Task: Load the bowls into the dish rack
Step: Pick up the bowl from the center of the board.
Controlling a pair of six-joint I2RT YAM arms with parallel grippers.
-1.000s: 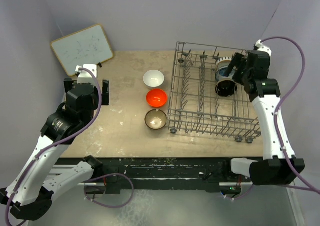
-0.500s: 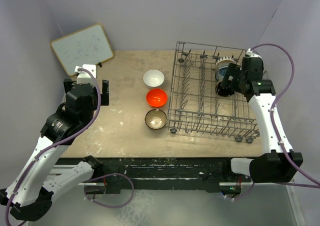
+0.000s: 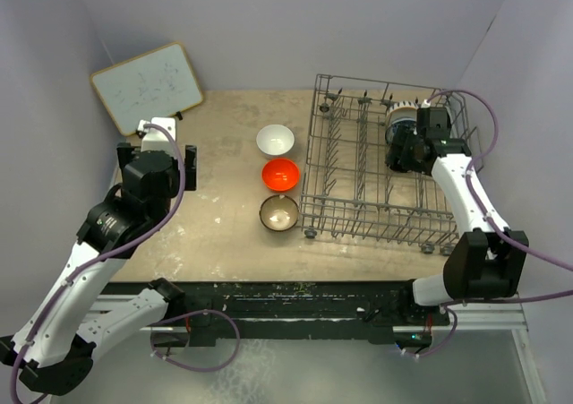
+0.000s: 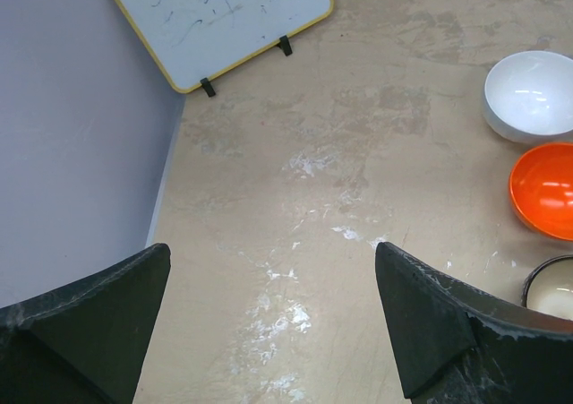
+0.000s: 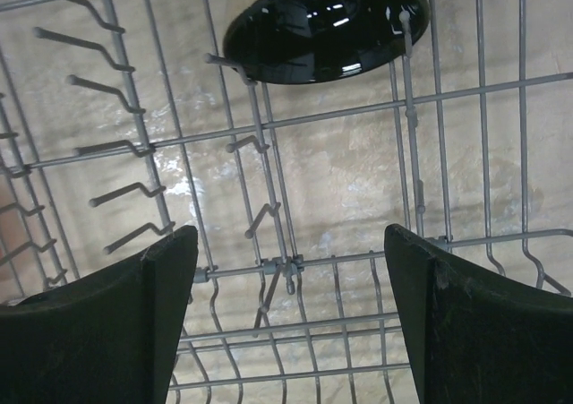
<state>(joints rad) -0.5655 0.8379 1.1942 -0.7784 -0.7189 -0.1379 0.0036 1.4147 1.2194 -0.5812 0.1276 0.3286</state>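
- The left fingers (image 4: 98, 323) stand wide with nothing between them, hanging over bare worktop (image 4: 295, 198); the white board (image 4: 224, 19) leans at their 12 o'clock.
- The right fingers (image 5: 116, 314) are also wide and empty, above the dish rack (image 3: 376, 214); the glossy black bowl (image 5: 324, 30) rests among the tines at their 12 o'clock, apart from them.
- The blue-and-white bowl (image 3: 397, 117) sits in the rack too, just past the right wrist at 12 o'clock in the top view.
- Three bowls wait on the worktop, mouths up, in a column running 12 to 6 beside the rack's 9 o'clock side: the white bowl (image 3: 275, 140), the orange-red bowl (image 3: 280, 174), the brown bowl (image 3: 278, 212).
- The coming move likely turns on this: those three lie at 3 o'clock of the left fingers, outside their gap; being round they have no long axis, so any stretch of rim should serve.
- Neither arm is plainly closer to the column; the left is free over open worktop, while the right is already above the tines.
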